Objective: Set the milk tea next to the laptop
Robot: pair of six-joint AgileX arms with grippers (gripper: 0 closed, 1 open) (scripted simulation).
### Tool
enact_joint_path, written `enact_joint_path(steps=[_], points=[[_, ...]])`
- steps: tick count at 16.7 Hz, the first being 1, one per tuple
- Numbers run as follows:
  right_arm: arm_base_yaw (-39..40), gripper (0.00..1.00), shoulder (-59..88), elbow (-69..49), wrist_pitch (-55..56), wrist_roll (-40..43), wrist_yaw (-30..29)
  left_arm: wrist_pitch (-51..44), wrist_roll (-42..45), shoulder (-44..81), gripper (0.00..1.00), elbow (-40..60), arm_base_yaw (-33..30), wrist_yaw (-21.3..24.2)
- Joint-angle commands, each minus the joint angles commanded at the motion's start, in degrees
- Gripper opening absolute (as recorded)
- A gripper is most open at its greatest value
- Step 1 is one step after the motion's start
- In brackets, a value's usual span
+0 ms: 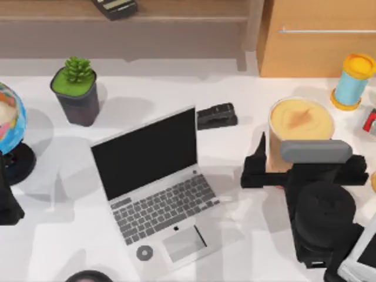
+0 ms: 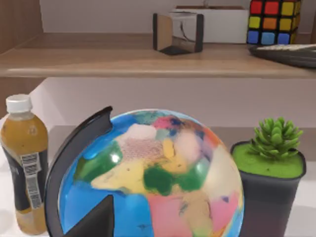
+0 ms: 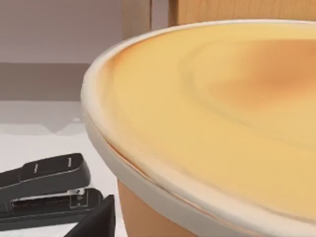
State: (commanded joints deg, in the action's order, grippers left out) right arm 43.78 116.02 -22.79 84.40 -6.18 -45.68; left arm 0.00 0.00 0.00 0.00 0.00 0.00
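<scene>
Your milk tea [image 1: 301, 120] stands upright on the right half of the table, well to the right of the laptop [image 1: 154, 188], with the black stapler [image 1: 217, 116] in the gap between them and the blue cylinder [image 1: 351, 82] just behind it to the right. The right gripper [image 1: 282, 170] sits tight against the cup's near side; one dark finger [image 1: 257, 154] rises beside the cup's left wall, and the right wrist view has the creamy top [image 3: 222, 113] pressed up close to the lens. You cannot tell from these views whether the fingers are clamped on the cup or merely spread round it, so treat the hold as unproven.

That is your main risk. The cup is tall and tapered, so a grip low on a narrowing wall may slip, or tip the cup as you travel left. Judge the hold before you carry it.

Watch the route too: swing wide and the cup could catch the laptop's raised screen; drift toward the back and it meets the stapler. Set it down tilted and it may topple onto the keyboard.

Your left gripper [image 1: 7, 202] is parked at the table's left edge, beside the globe [image 2: 148, 177] and potted plant [image 1: 76, 91], fingers not readable; leave it there
</scene>
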Motion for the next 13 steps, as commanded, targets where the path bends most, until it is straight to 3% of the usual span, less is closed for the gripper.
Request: enact_joint_path(steps=[12,13], points=[[0.00,0.02,0.00,0.00,0.00,0.00,0.00,0.00,0.00,0.00,1.00,0.00,0.00,0.00],[0.00,0.00,0.00,0.00,0.00,0.00,0.00,0.00,0.00,0.00,1.00,0.00,0.00,0.00]])
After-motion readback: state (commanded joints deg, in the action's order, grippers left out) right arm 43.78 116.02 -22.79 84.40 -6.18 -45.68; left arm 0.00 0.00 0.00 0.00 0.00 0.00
